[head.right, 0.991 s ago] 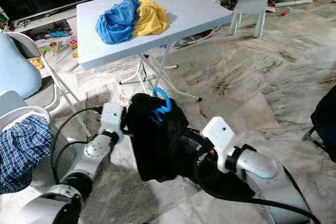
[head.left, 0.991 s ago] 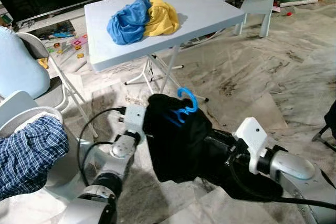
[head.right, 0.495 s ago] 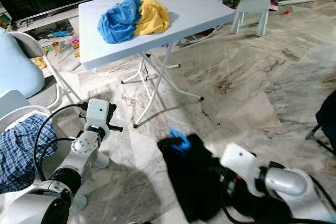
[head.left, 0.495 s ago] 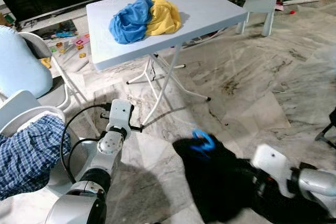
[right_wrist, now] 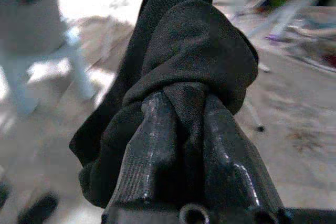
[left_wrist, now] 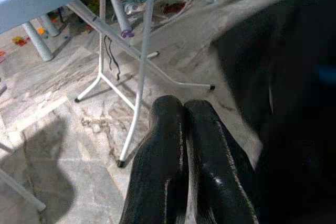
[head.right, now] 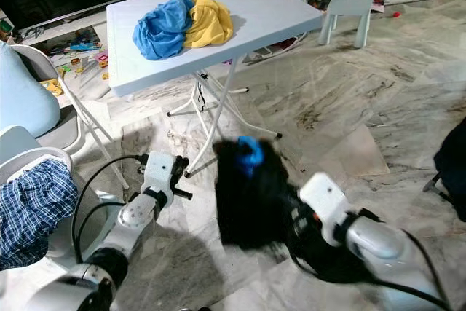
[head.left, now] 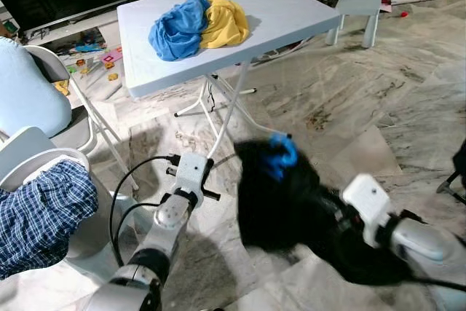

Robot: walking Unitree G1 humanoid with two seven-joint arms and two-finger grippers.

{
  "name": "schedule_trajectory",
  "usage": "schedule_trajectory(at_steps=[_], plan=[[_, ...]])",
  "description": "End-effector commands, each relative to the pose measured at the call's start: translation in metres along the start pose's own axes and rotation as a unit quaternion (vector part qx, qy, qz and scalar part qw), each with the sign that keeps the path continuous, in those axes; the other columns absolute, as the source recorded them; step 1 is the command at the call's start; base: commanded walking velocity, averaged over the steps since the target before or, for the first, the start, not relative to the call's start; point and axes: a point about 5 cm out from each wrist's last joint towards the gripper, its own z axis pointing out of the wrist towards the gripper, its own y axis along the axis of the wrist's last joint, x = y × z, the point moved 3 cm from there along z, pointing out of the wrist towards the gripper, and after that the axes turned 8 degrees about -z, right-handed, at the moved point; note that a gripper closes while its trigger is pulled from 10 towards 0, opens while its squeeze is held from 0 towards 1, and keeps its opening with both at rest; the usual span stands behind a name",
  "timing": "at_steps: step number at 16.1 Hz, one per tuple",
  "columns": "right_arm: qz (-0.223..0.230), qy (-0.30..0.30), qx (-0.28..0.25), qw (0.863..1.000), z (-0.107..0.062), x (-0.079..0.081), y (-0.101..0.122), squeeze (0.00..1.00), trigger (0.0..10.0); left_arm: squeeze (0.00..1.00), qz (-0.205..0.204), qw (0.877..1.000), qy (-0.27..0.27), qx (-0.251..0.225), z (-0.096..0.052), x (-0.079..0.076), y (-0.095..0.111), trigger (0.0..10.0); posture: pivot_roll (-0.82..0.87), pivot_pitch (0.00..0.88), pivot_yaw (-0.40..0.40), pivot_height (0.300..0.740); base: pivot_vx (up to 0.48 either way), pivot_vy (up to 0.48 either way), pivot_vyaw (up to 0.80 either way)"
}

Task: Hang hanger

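Nearby, right pincer (right_wrist: pixel 184 129) pinches black garment (head.left: pixel 280 202) beside folding table (head.left: pixel 291 16); left pincer (left_wrist: pixel 181 129) pressed together.

Even daylight is seen throughout; the black garment (head.left: pixel 280 198) is motion-blurred, and soft shadows lie under the table (head.left: pixel 291 16).

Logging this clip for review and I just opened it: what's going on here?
The right gripper is shut on a black garment that carries a blue hanger, holding it low over the marble floor in front of the folding table. The left gripper is shut and holds nothing, beside the garment. A blue and a yellow cloth lie bunched on the table. The hanger is not hung yet.
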Motion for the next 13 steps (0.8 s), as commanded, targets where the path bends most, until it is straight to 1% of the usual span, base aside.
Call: schedule_trajectory(at_steps=[1, 2, 3, 4, 5, 6, 7, 9, 11, 12, 13], plan=[[0.003, -0.022, -0.008, 1.0, 0.002, -0.002, 0.002, 0.0, 10.0, 1.0, 0.002, 1.0, 0.01, -0.008, -0.003, 0.008, 0.001, 10.0, -0.17, 0.065, 0.177, 0.74, 0.0, 0.0, 0.0], [0.01, -0.034, -0.003, 0.999, 0.004, 0.001, -0.001, 0.0, 10.0, 1.0, 0.001, 1.0, 0.006, -0.008, -0.005, 0.006, -0.001, 10.0, -0.16, 0.067, 0.178, 0.74, 0.0, 0.0, 0.0], [0.021, -0.023, -0.005, 1.0, 0.005, 0.009, -0.001, 0.0, 10.0, 1.0, 0.005, 1.0, 0.006, -0.007, -0.006, 0.006, -0.003, 10.0, -0.16, 0.069, 0.183, 0.74, 0.0, 0.0, 0.0], [0.03, -0.012, -0.016, 0.999, 0.004, 0.013, 0.004, 0.0, 10.0, 1.0, 0.014, 1.0, 0.007, 0.005, -0.007, 0.007, -0.006, 10.0, -0.16, 0.071, 0.184, 0.74, 0.0, 0.0, 0.0], [0.037, -0.007, -0.025, 0.999, 0.003, 0.013, 0.01, 0.0, 10.0, 1.0, 0.016, 1.0, 0.007, 0.01, -0.007, 0.008, -0.008, 10.0, -0.17, 0.072, 0.186, 0.74, 0.0, 0.0, 0.0], [0.044, -0.001, -0.038, 0.998, 0.0, 0.011, 0.018, 0.0, 10.0, 1.0, 0.01, 1.0, -0.003, 0.011, -0.007, 0.007, -0.008, 10.0, -0.17, 0.073, 0.186, 0.74, 0.0, 0.0, 0.0], [0.068, 0.0, -0.065, 0.996, -0.003, 0.006, 0.033, 0.0, 10.0, 1.0, 0.003, 1.0, -0.016, 0.01, -0.004, 0.003, -0.005, 10.0, -0.18, 0.072, 0.187, 0.74, 0.0, 0.0, 0.0], [0.094, -0.002, -0.091, 0.991, -0.004, 0.002, 0.047, 0.0, 10.0, 1.0, -0.004, 1.0, -0.029, 0.006, 0.0, -0.004, -0.001, 10.0, -0.18, 0.072, 0.186, 0.74, 0.0, 0.0, 0.0], [0.118, 0.01, -0.114, 0.986, -0.004, 0.005, 0.06, 0.0, 10.0, 1.0, 0.0, 0.999, -0.038, -0.002, 0.005, -0.014, 0.005, 10.0, -0.19, 0.072, 0.183, 0.74, 0.0, 0.0, 0.0], [0.124, 0.031, -0.121, 0.984, -0.007, 0.01, 0.068, 0.0, 10.0, 1.0, 0.005, 0.999, -0.032, -0.014, 0.008, -0.015, 0.011, 10.0, -0.19, 0.073, 0.182, 0.74, 0.0, 0.0, 0.0], [0.133, 0.039, -0.127, 0.982, -0.009, 0.011, 0.072, 0.0, 10.0, 1.0, 0.0, 0.999, -0.028, -0.02, 0.009, -0.015, 0.014, 10.0, -0.2, 0.074, 0.181, 0.74, 0.0, 0.0, 0.0]])
